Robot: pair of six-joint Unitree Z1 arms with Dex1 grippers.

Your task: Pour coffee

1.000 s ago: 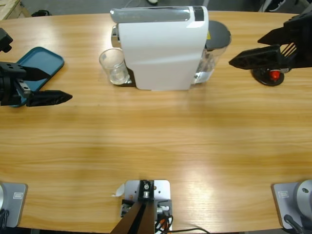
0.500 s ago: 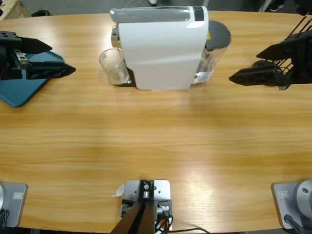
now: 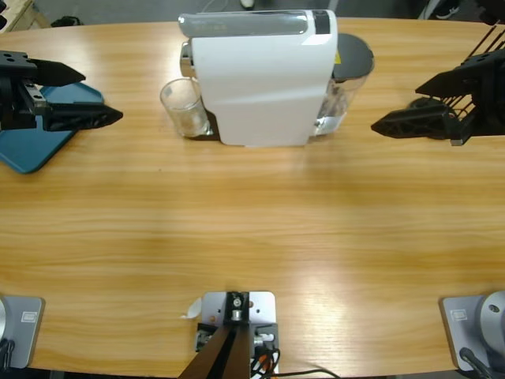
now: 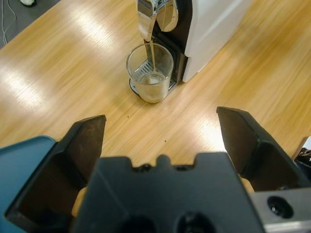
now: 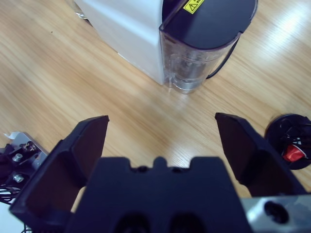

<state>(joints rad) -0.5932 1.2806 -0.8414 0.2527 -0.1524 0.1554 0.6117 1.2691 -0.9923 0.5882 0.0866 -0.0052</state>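
Observation:
A small clear glass tumbler (image 3: 183, 106) stands under the spout of the white coffee machine (image 3: 264, 79). In the left wrist view a thin amber stream runs from the spout (image 4: 146, 19) into the tumbler (image 4: 149, 73), where a shallow layer of coffee (image 4: 152, 89) lies at the bottom. My left gripper (image 3: 101, 96) hangs open and empty at the table's left, well apart from the tumbler; its jaws frame the tumbler from a distance (image 4: 160, 119). My right gripper (image 3: 394, 104) is open and empty at the right, facing the machine's water tank (image 5: 204, 43).
A blue tray (image 3: 31, 142) lies under the left gripper at the table's left edge. A black round holder with a red capsule (image 5: 291, 145) sits on the table beside the right gripper. The dark-lidded water tank (image 3: 351, 71) is on the machine's right side.
Since a second ago the left gripper has moved toward the table's far side, over the tray. The right gripper has shifted nearer and now covers the capsule holder. Nothing has moved in the last half second.

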